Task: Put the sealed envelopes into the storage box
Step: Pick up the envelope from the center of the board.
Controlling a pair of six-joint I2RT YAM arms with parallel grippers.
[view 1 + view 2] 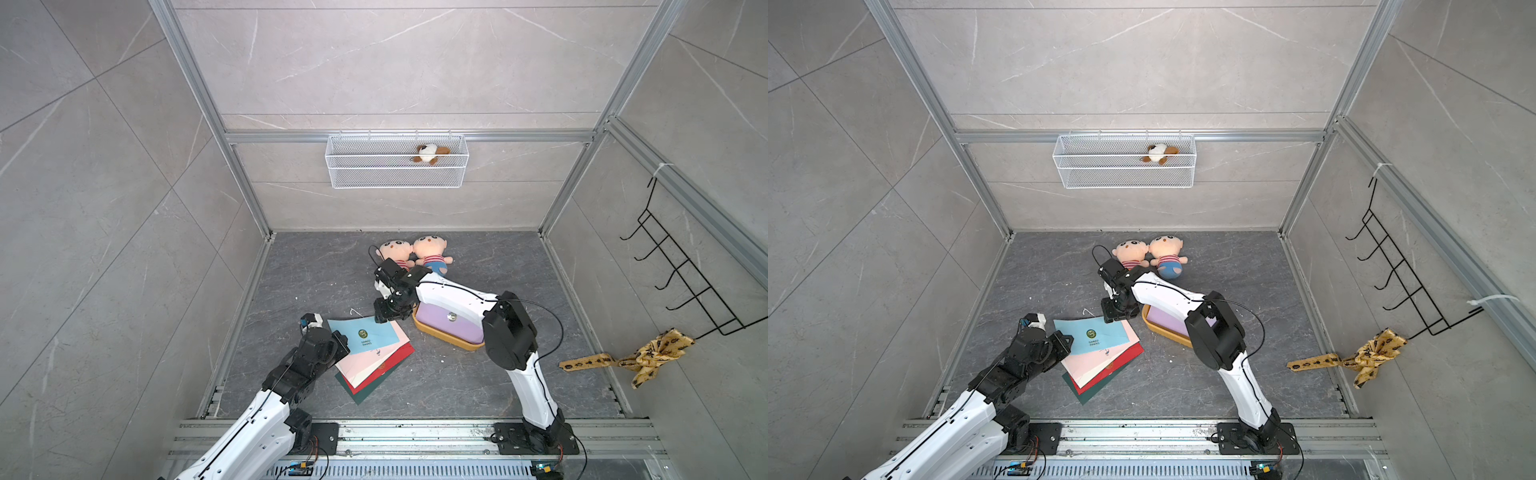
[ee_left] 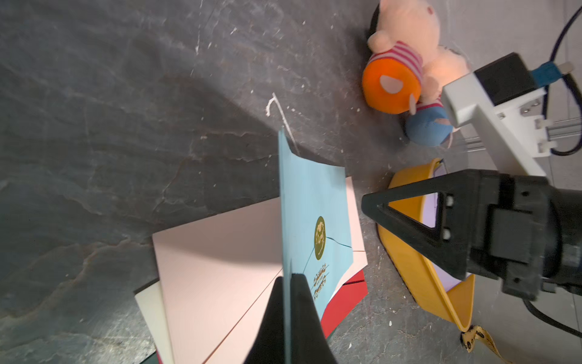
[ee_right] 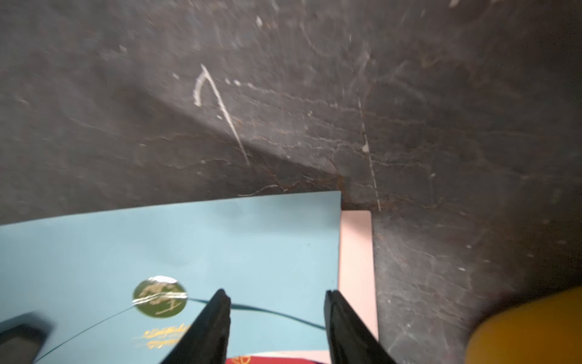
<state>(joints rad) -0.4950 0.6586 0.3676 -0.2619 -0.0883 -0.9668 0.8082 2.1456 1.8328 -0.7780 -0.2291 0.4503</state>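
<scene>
- Left gripper (image 2: 287, 279) is clamped on the light-blue paper envelope (image 2: 315, 195), edge raised off the pile of coloured envelopes (image 1: 374, 365) mid-surface.
- Right gripper (image 3: 277, 294), jaws apart, hovers over it, likely to take it.
- Mustard-yellow plastic tray (image 1: 446, 338) sits just beside, lilac envelope (image 1: 436, 320) inside.

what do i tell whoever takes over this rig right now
Left gripper: shut on one edge of the blue envelope.
Right gripper: open above that envelope's other end, holding nothing.
Done: lilac envelope lies in the storage box.
To do: box the blue one, then the stack under it on the table: pink envelope, red envelope, green envelope, cream envelope.
</scene>
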